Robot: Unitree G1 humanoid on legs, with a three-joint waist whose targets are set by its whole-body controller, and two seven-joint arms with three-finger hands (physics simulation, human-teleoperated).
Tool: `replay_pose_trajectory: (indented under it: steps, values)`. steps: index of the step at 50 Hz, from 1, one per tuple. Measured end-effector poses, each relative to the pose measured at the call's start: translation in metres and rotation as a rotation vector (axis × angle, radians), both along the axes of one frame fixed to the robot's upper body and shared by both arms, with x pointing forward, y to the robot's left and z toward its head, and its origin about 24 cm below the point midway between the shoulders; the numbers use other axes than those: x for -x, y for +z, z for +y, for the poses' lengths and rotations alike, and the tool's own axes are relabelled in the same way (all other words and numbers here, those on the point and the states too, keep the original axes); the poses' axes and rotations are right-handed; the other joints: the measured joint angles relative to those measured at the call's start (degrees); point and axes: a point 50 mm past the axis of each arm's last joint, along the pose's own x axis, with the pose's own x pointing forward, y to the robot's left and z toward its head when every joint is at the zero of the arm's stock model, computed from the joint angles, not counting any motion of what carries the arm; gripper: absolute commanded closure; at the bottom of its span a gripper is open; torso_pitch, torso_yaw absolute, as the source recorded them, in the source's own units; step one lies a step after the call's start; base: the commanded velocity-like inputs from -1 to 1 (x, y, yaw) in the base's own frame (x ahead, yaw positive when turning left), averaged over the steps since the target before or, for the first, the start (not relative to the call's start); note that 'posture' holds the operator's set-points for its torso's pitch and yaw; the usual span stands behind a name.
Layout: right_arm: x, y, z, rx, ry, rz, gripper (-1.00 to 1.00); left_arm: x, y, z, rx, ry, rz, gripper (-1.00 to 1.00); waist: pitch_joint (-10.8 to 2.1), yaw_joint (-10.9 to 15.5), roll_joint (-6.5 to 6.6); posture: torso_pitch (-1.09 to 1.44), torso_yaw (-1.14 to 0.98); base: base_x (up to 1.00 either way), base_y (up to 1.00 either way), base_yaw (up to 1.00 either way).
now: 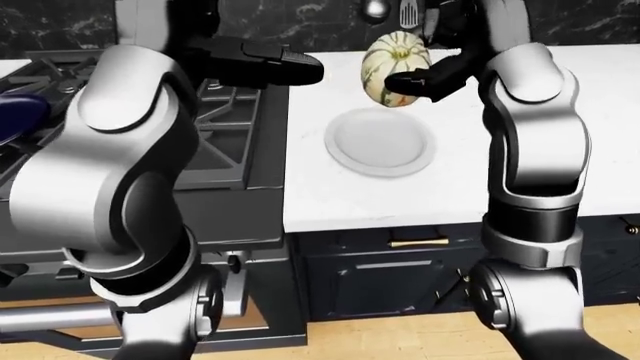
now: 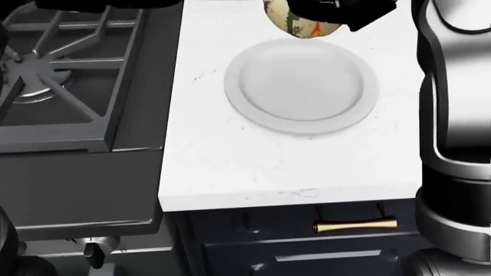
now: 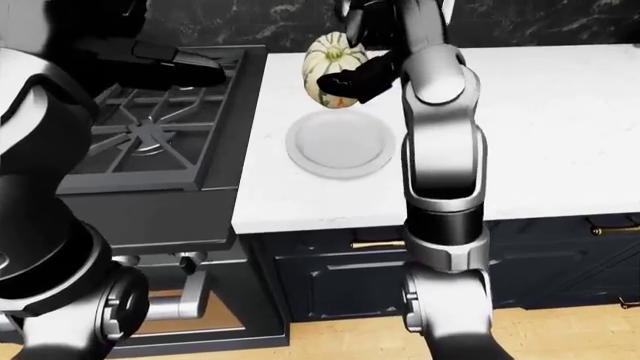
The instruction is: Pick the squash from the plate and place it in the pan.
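Note:
My right hand (image 1: 412, 81) is shut on the squash (image 1: 390, 66), a pale cream gourd with green stripes, and holds it in the air above the top edge of the white plate (image 1: 381, 142). The plate is bare in the head view (image 2: 301, 86). My left hand (image 1: 285, 66) is open and empty, its fingers stretched out over the right edge of the stove (image 3: 150, 135). A dark blue pan (image 1: 18, 116) shows partly at the left edge of the left-eye view, cut off by the edge of the picture.
The white counter (image 2: 253, 167) ends beside the black gas stove with cast grates (image 2: 53, 75). Dark cabinets with a brass handle (image 2: 353, 225) stand below. Utensils hang on the dark marble wall (image 1: 385, 11).

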Motion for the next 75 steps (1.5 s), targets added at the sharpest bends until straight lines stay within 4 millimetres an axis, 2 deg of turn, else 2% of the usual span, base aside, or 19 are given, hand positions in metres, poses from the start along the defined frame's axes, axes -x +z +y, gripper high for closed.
replay_pose_trajectory:
  steps: [14, 25, 32, 35, 37, 39, 41, 48, 52, 54, 57, 59, 63, 65, 66, 67, 69, 71, 75]
  values:
    - [0.026, 0.005, -0.015, -0.012, -0.043, -0.064, 1.00, 0.002, 0.004, 0.004, 0.009, 0.013, -0.007, -1.00, 0.12, 0.0, -0.08, 0.00, 0.00, 0.00, 0.00, 0.00]
    - [0.024, -0.001, -0.010, -0.001, -0.034, -0.046, 1.00, 0.003, 0.003, 0.002, 0.001, 0.004, -0.006, -1.00, 0.08, -0.1, 0.08, 0.00, 0.00, 0.00, 0.01, 0.00]
    - [0.023, -0.004, -0.016, -0.007, -0.060, -0.037, 1.00, 0.004, 0.004, -0.003, -0.010, -0.020, -0.014, -1.00, -2.00, 0.0, 1.62, 0.00, 0.00, 0.00, 0.16, 0.00]
    - [0.025, 0.002, -0.016, -0.007, -0.066, -0.065, 1.00, 0.005, 0.006, -0.001, -0.005, -0.016, -0.027, -1.00, -1.85, -0.1, 3.38, 0.00, 0.00, 0.00, 0.19, 0.00]
    - [0.025, 0.002, -0.011, 0.001, -0.046, -0.066, 1.00, 0.003, 0.003, 0.003, 0.004, 0.004, -0.012, -1.00, -1.25, 0.4, 2.83, 0.00, 0.00, 0.00, 0.18, 0.00]
    - [0.024, 0.000, -0.005, 0.012, -0.015, -0.054, 1.00, 0.001, 0.000, 0.007, 0.012, 0.026, 0.007, -1.00, -1.06, 0.6, 3.37, 0.00, 0.00, 0.00, 0.19, 0.00]
    - [0.023, -0.001, -0.003, 0.017, 0.003, -0.045, 1.00, 0.000, 0.001, 0.006, 0.011, 0.029, 0.010, -1.00, -1.34, 0.3, 2.96, 0.00, 0.00, 0.00, 0.18, 0.00]
    - [0.026, 0.004, -0.008, 0.007, -0.021, -0.074, 1.00, 0.003, 0.003, 0.002, 0.003, 0.007, -0.014, -1.00, -1.29, -0.3, 0.05, 0.00, 0.00, 0.00, 0.18, 0.00]
    - [0.026, 0.005, -0.007, 0.005, -0.023, -0.077, 1.00, 0.003, 0.004, 0.003, 0.005, 0.012, -0.011, -1.00, -1.75, -0.1, -2.62, 0.00, 0.00, 0.00, 0.19, 0.00]
    - [0.025, 0.002, -0.011, 0.001, -0.036, -0.068, 1.00, 0.003, 0.001, -0.001, -0.001, -0.003, -0.001, -1.00, -1.43, -0.5, -1.32, 0.00, 0.00, 0.00, 0.18, 0.00]
    - [0.022, -0.004, -0.016, -0.008, -0.061, -0.033, 1.00, 0.003, 0.000, -0.005, -0.015, -0.026, 0.010, -1.00, -1.85, -0.2, -1.94, 0.00, 0.00, 0.00, 0.18, 0.00]
    - [0.022, -0.004, -0.016, -0.010, -0.065, -0.034, 1.00, 0.004, 0.002, -0.004, -0.011, -0.023, 0.000, -1.00, -1.85, 0.1, -1.16, 0.00, 0.00, 0.00, 0.18, 0.00]
    - [0.025, 0.000, -0.013, -0.006, -0.058, -0.062, 1.00, 0.006, 0.005, -0.003, -0.005, -0.016, -0.022, -1.00, -1.27, 0.0, 1.59, 0.00, 0.00, 0.00, 0.18, 0.00]
    - [0.025, 0.001, -0.012, -0.003, -0.055, -0.067, 1.00, 0.006, 0.005, -0.003, -0.007, -0.018, -0.021, -1.00, -1.43, -0.3, 3.64, 0.00, 0.00, 0.00, 0.22, 0.00]
    - [0.025, 0.001, -0.011, -0.003, -0.050, -0.069, 1.00, 0.005, 0.005, -0.002, -0.006, -0.015, -0.019, -1.00, -1.57, -0.2, 4.18, 0.00, 0.00, 0.00, 0.26, 0.00]
    - [0.025, -0.001, -0.008, -0.001, -0.040, -0.064, 1.00, 0.005, 0.004, 0.000, -0.004, -0.008, -0.014, -1.00, -1.29, 0.2, 3.26, 0.00, 0.00, 0.00, 0.25, 0.00]
    - [0.023, -0.003, -0.002, 0.011, -0.009, -0.045, 1.00, 0.003, 0.001, 0.004, 0.007, 0.013, 0.003, -1.00, -0.94, 0.5, 2.66, 0.00, 0.00, 0.00, 0.26, 0.00]
    - [0.022, -0.004, 0.001, 0.017, 0.016, -0.035, 1.00, 0.002, 0.000, 0.006, 0.011, 0.027, 0.013, -1.00, -1.15, 0.4, 2.13, 0.00, 0.00, 0.00, 0.26, 0.00]
    - [0.024, -0.001, -0.002, 0.009, 0.011, -0.055, 1.00, 0.004, 0.003, 0.002, 0.004, 0.011, -0.009, -1.00, -1.26, 0.0, 0.07, 0.00, 0.00, -0.03, 0.19, 0.00]
